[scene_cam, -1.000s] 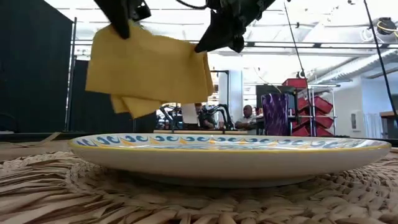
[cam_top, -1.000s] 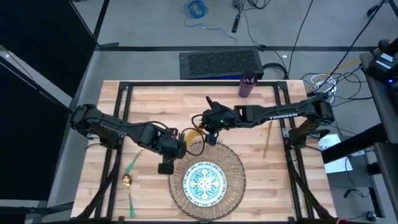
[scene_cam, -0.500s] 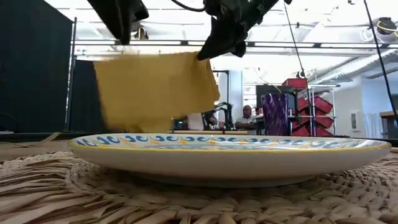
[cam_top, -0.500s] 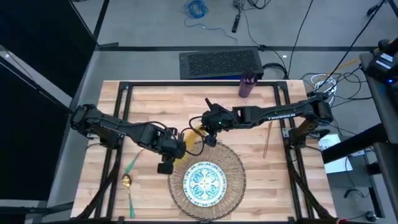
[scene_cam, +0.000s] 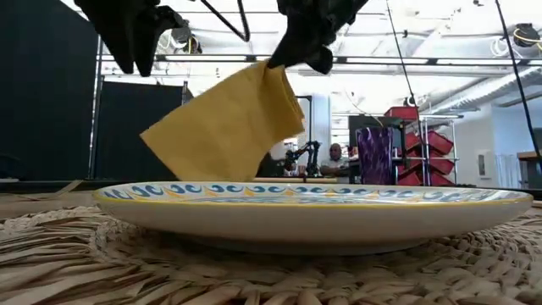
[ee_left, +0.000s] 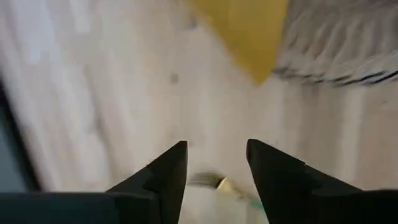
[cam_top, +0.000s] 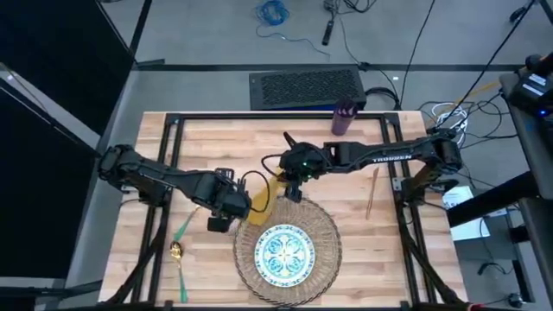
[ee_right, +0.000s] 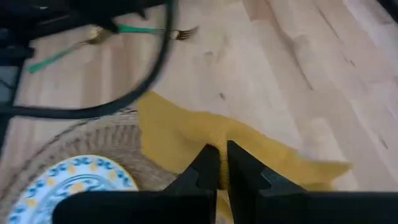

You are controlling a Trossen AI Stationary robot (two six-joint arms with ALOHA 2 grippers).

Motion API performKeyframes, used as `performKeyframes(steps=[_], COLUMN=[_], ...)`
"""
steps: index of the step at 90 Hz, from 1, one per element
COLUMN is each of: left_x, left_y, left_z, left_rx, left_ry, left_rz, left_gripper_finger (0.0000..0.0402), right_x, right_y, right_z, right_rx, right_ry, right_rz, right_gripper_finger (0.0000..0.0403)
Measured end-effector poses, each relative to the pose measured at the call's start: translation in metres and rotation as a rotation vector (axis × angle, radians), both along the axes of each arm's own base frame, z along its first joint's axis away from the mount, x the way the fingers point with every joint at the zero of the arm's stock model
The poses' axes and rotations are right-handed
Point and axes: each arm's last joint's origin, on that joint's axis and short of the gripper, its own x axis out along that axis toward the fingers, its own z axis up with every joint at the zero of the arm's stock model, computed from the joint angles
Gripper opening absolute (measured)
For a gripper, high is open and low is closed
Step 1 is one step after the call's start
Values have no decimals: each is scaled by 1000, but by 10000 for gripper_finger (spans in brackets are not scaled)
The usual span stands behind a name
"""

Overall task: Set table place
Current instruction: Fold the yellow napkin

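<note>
The mustard-yellow napkin [cam_top: 261, 198] hangs slanting from my right gripper [cam_top: 292, 192], which is shut on it just beyond the far-left rim of the woven placemat [cam_top: 327, 226]. The patterned plate [cam_top: 284, 253] lies on the mat. My left gripper [cam_top: 218, 223] stands open to the napkin's left with nothing between its fingers [ee_left: 168, 171]. Fork [cam_top: 184, 226] and spoon [cam_top: 178, 259] lie at the near left, the knife [cam_top: 371, 192] lies to the right, and the purple cup [cam_top: 343, 118] stands at the far edge. My right gripper pinches the napkin's upper corner [scene_cam: 273, 71] between its two shut fingers [ee_right: 208, 163], coming from above. The cloth hangs slack, fanning down and toward the table's left. Its lower end [scene_cam: 203, 161] is hidden behind the plate's rim in the low view.
Black frame rails [cam_top: 166, 164] run along the table's left and right sides. A dark cable [cam_top: 251, 180] loops beside the left wrist. Bare wood [cam_top: 216, 151] lies between the far edge and the napkin.
My left gripper has let go of the napkin and drawn back toward the table's left edge. The napkin, spread between both grippers before, has dropped on its left side and now hangs slanting from my right gripper alone.
</note>
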Motion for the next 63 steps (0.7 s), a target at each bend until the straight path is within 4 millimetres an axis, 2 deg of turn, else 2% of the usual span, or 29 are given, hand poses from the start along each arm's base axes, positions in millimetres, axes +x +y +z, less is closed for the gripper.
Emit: performKeyframes(steps=[9, 22, 32, 44, 55, 63], left_x=[0, -1, -1, -2, -2, -2], left_y=[1, 0, -2, -3, -4, -4], left_z=[1, 1, 1, 1, 1, 1], left_rx=[12, 10, 9, 8, 8, 8], left_ry=[-9, -16, -20, -21, -22, -22], left_rz=[17, 41, 49, 50, 48, 46], left_gripper_finger=[157, 157, 157, 157, 157, 157], right_x=[-4, -16, -17, -14, -11, -7], right_y=[-28, -79, -114, -154, -173, -177], right_z=[6, -7, -29, -66, -95, -102], right_rx=[13, 123, 228, 304, 358, 326], right_ry=[20, 93, 133, 170, 200, 187], right_rz=[-50, -116, -111, -170, -174, -164], right_gripper_finger=[0, 0, 0, 3, 40, 85])
